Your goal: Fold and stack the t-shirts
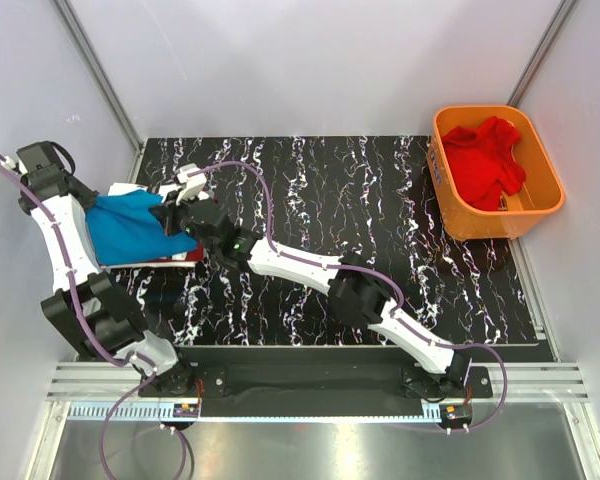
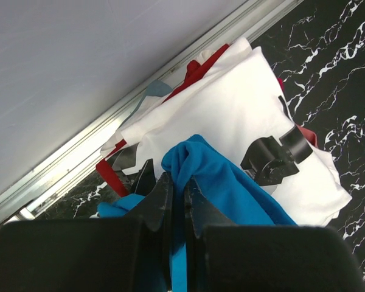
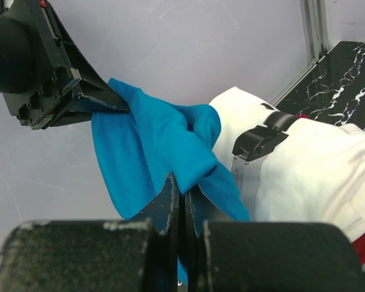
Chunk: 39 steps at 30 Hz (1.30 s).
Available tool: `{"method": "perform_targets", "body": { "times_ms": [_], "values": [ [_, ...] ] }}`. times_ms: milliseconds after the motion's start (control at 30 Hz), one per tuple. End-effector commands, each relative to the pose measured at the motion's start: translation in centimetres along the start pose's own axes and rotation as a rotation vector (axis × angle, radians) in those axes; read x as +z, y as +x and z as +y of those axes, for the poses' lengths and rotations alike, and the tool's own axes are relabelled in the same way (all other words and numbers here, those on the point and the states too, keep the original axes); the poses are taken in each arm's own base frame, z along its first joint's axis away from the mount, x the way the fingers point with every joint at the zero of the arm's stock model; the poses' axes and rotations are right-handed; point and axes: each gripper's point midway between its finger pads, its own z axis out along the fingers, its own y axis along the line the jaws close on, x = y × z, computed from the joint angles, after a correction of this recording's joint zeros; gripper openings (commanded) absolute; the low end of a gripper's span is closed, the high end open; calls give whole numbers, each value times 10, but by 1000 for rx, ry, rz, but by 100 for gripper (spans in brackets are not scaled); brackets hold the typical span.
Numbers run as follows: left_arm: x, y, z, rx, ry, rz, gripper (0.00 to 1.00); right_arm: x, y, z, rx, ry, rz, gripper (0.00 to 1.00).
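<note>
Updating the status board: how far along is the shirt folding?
Done: white shirt lies folded on the dark red shirt. In hand: left claw and right claw pinch the blue shirt over that stack. Left: the red shirt sits crumpled in the basket.

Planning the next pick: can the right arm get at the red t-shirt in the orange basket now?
Probably not yet: the right tool is shut on the blue t-shirt; the red t-shirt lies uncovered in the orange basket.
</note>
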Motion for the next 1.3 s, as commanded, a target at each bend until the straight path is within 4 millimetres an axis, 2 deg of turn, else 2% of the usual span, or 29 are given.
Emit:
{"method": "perform_targets", "body": {
  "times_ms": [0, 233, 333, 467, 767, 833, 1067, 1267],
  "values": [
    [-18, -28, -6, 2, 31, -86, 0, 2, -33, 4, 24, -4, -86, 0],
    [-44, -29, -4, -4, 51, -133, 0, -3, -42, 9, 17, -14, -97, 0],
    [-48, -30, -3, 1, 42, -136, 0, -6, -45, 14, 8, -21, -98, 0],
    [-54, -34, -2, 2, 36, -145, 0, -8, -40, 18, -6, -19, -100, 0],
    [-51, -37, 4, 1, 3, -143, 0, -6, -35, 13, -13, -4, -87, 0],
    [-56, -37, 0, 0, 28, -143, 0, -8, -36, 18, -37, -11, -93, 0],
    [-74, -35, 0, -6, 55, -167, 0, -21, -62, 44, -92, -34, -154, 0],
    [-85, -30, 4, 0, 49, -176, 0, -31, -71, 59, -116, -48, -179, 0]
  ]
}}
